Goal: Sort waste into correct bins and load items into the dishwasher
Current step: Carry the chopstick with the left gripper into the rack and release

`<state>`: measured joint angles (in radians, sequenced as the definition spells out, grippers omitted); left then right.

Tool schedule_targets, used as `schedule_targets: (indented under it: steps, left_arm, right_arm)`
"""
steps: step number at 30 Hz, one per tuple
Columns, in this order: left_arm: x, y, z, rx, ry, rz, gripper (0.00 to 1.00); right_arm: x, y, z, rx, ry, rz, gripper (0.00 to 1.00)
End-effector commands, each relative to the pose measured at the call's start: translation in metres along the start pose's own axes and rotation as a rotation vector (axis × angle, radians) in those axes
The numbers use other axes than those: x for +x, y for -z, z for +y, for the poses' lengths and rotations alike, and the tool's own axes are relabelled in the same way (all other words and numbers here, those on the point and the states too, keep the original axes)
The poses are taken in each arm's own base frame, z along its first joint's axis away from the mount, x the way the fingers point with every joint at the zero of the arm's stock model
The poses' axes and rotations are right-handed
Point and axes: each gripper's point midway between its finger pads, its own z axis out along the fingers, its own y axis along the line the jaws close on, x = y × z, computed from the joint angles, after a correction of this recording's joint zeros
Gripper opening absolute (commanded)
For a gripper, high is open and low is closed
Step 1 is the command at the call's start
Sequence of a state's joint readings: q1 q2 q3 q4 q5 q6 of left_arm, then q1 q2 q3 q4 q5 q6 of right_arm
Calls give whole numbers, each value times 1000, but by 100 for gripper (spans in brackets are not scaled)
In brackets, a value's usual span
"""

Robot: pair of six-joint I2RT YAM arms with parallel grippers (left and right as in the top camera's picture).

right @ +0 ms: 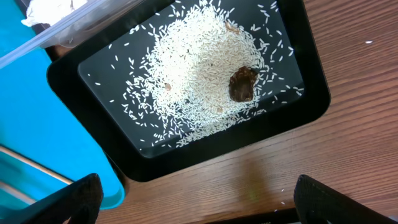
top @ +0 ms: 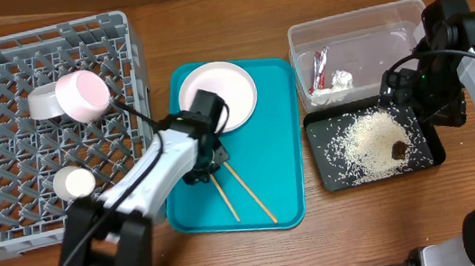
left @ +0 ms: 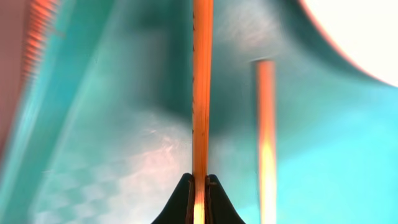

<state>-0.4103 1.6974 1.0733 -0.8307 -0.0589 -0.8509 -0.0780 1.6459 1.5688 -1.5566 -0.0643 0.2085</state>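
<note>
Got one chopstick (left: 201, 93) pinched in left jaws, right jaws gaping; lift level, don't bump 2nd stick (left: 266, 143) frame-right.

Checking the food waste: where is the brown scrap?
Overhead, the brown scrap sits amid the rice in the black tray, right of the teal tray, just below the clear tub.

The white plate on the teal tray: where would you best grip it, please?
Probably its right rim, approached from the right, one finger above and one sliding beneath: the white plate lies flat on the teal tray, and the left arm overhangs its lower left.
</note>
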Motion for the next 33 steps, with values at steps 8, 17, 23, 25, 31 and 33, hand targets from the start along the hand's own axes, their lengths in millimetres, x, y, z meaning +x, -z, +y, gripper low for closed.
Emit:
schedule_targets:
  steps: [8,17,23,25,31,33]
  left_arm:
    - [-89,137,38,83,-268,-334,4]
    - [-144,126,87,66,-291,-377,4]
    - [-168,103,86,32,-326,-394,5]
    - [-173,97,85,26,-325,-397,13]
    - [-172,108,77,59,-332,-401,55]
    - [-165,116,64,114,-355,-383,55]
  right_arm:
    - [-1,3,1,-9,-3,-13,100]
    - [-1,3,1,-9,-3,-13,100]
    - [-1,3,1,-10,-3,-13,100]
    - [-1,3,1,-9,-3,-12,100]
    - [-1,3,1,-10,-3,-13,100]
    - [-1,3,1,-9,-3,-13,100]
